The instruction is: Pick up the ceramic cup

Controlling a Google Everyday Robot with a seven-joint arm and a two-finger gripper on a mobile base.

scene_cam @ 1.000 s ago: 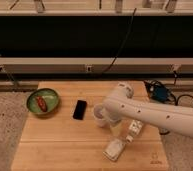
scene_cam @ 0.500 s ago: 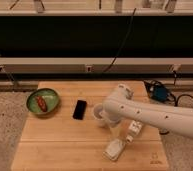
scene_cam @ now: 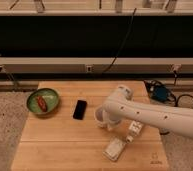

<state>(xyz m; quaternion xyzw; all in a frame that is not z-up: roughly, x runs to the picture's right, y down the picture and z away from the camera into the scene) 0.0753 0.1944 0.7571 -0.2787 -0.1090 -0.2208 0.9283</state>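
Observation:
The ceramic cup (scene_cam: 99, 115) is a small pale cup standing on the wooden table (scene_cam: 55, 140), just right of the black phone (scene_cam: 80, 109). Only its left side shows; the white arm (scene_cam: 155, 116) covers the rest. My gripper (scene_cam: 110, 122) is down at the cup's right side, close against it, at the end of the arm that reaches in from the right.
A green bowl (scene_cam: 42, 101) with a red item in it sits at the table's left. A white bottle (scene_cam: 116, 148) lies near the front edge, with a small white labelled piece (scene_cam: 135, 129) beside it. A blue device (scene_cam: 160, 94) and cables lie at the right rear corner.

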